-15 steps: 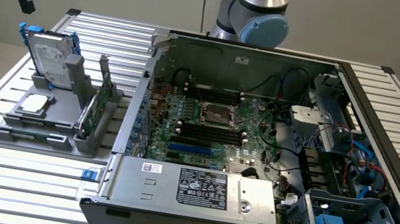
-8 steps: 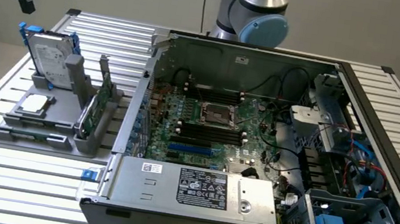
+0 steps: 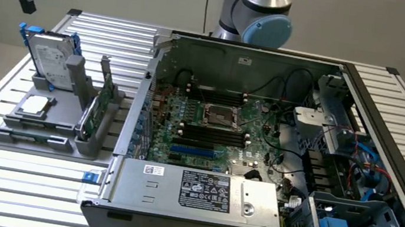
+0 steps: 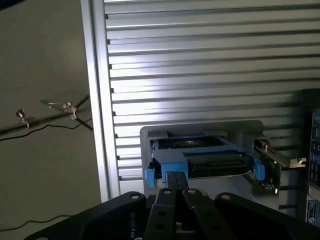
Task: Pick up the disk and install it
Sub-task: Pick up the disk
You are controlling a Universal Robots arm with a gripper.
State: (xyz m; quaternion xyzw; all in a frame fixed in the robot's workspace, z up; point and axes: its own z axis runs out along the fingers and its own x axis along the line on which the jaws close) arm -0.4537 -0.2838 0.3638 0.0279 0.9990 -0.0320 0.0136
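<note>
Disk (image 3: 50,59) is being shown standing on end in its stand (image 3: 65,130), just below the tool (image 4: 176,176), which is hanging shut and empty.

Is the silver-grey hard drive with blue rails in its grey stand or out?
In, upright: the silver-grey hard drive stands on edge in the grey stand, the shut gripper above, apart from it.
</note>
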